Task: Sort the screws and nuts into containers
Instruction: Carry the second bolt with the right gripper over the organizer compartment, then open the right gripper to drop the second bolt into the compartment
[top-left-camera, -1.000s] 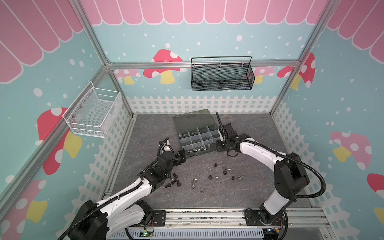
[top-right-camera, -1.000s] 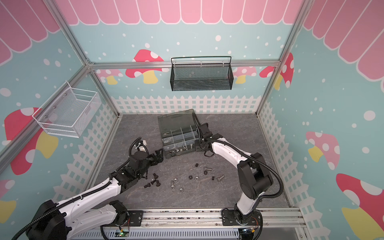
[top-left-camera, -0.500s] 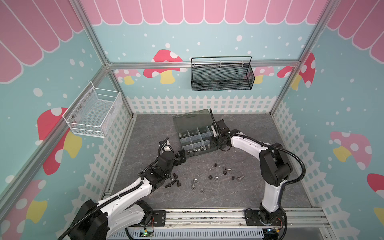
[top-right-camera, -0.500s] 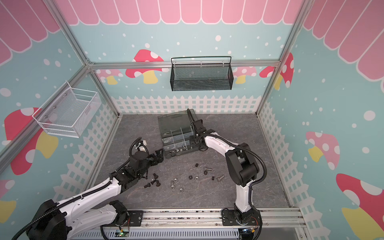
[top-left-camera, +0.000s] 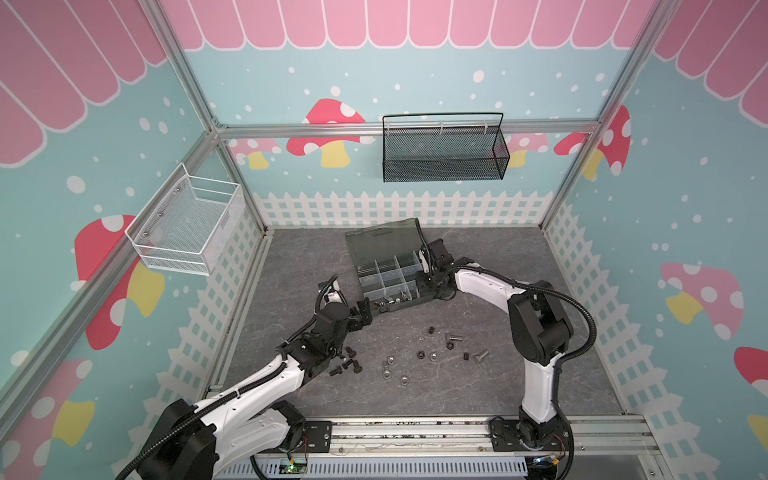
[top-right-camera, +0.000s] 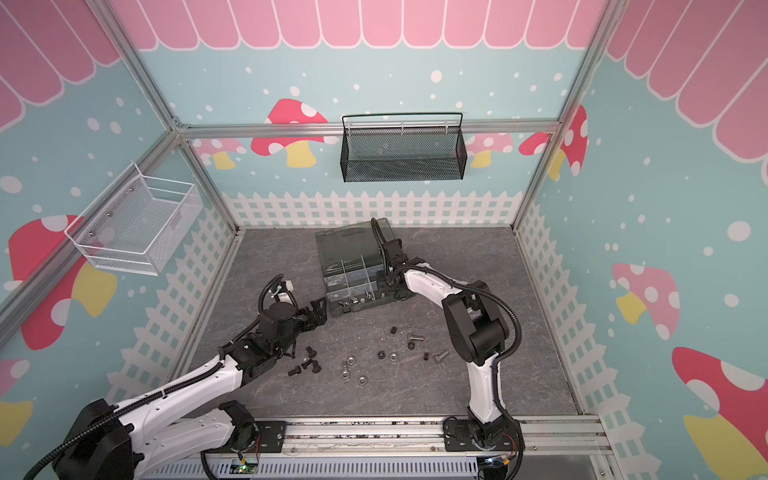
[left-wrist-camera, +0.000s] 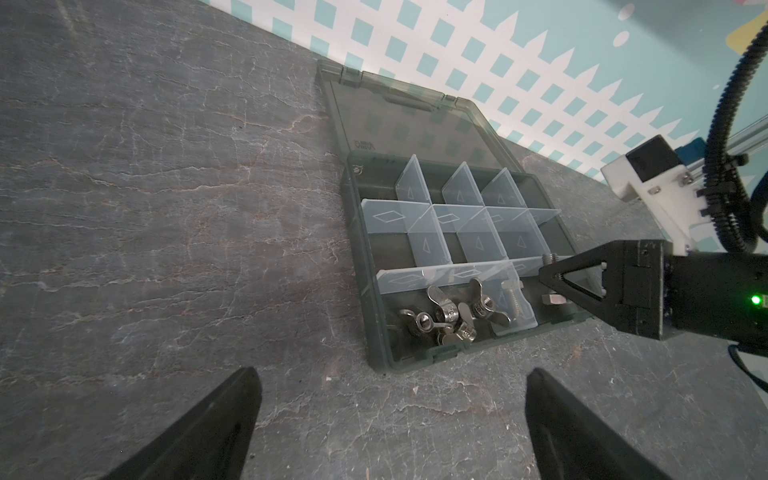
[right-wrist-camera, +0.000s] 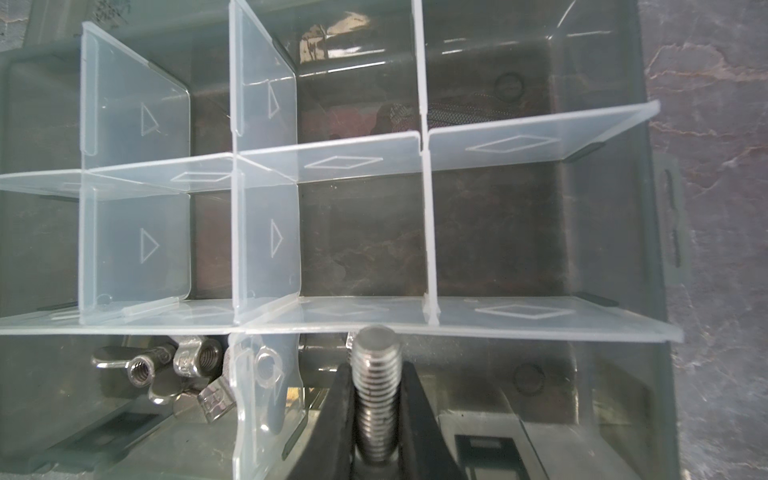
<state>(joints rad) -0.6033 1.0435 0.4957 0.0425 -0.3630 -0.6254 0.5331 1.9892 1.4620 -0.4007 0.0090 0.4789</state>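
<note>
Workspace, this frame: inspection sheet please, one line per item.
Surface: grey stone-look tabletop, hardware scattered mid-front.
Job's things: organiser box open; wing nuts in a near-row compartment, a hex-head screw in the next one; black screws, silver nuts, black nuts and two loose silver screws on the table.
Clutter: nothing seen.
Grippers: left gripper open, empty, short of the box; right gripper shut on a threaded silver screw over the near row.
Cables: black hoses along both arms, none on the hardware.
Surroundings: black mesh basket on the back wall, white wire basket on the left wall; nothing seen in either.
</note>
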